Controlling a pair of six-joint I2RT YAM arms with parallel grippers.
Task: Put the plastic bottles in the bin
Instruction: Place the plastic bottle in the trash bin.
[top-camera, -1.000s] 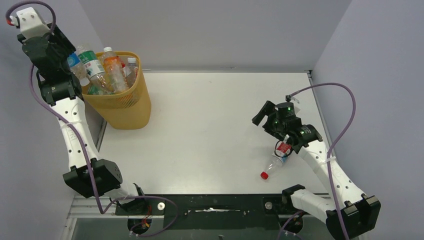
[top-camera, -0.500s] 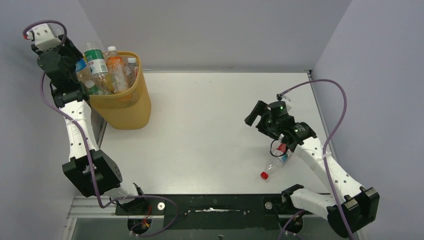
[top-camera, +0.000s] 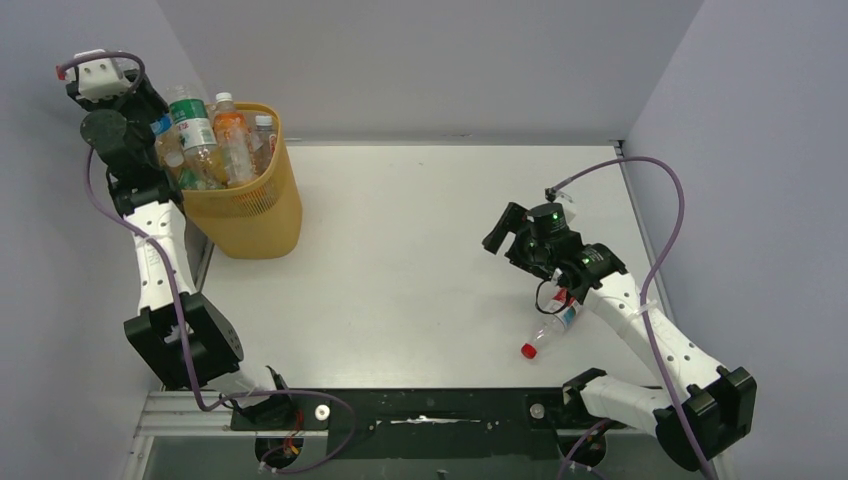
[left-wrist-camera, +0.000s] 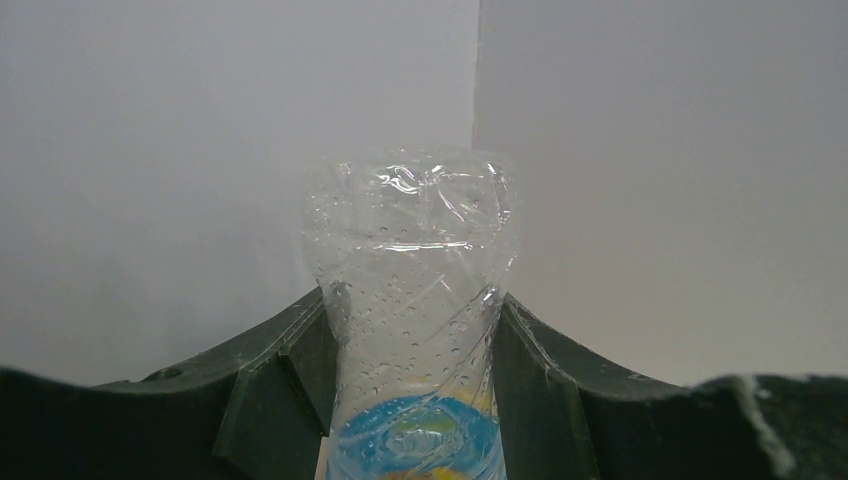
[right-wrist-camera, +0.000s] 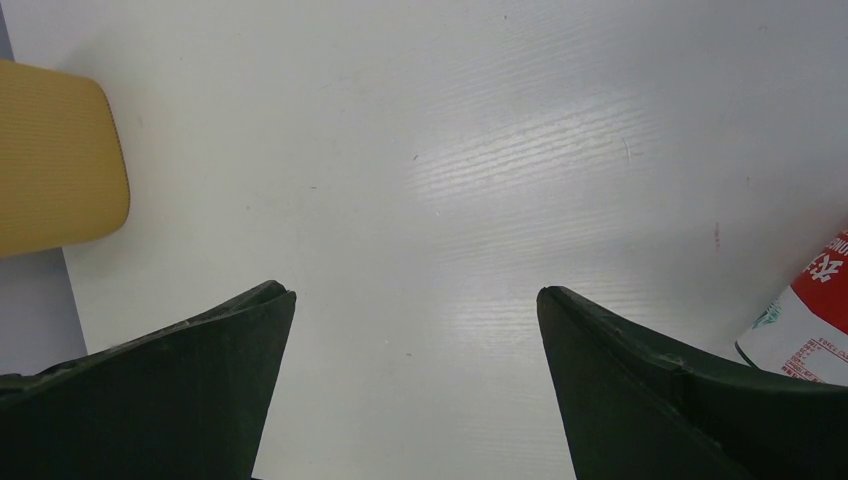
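The yellow-orange mesh bin stands at the table's far left, heaped with several plastic bottles that stick out over its rim. My left gripper is at the bin's left rim, shut on a clear crumpled bottle with a blue label. Its fingers press both sides of the bottle. One clear bottle with a red cap and a red-white label lies on the table under my right arm. My right gripper is open and empty above the table, up-left of that bottle. Its label shows at the right wrist view's edge.
Grey walls enclose the table on the left, back and right. The left wall is close behind my left arm. The bin's side shows far left in the right wrist view. The white table top lies between the bin and my right gripper.
My left gripper has moved a little down and right, toward the bin's left rim, with the bottle in it. My right gripper has moved left, away from the bottle lying on the table.
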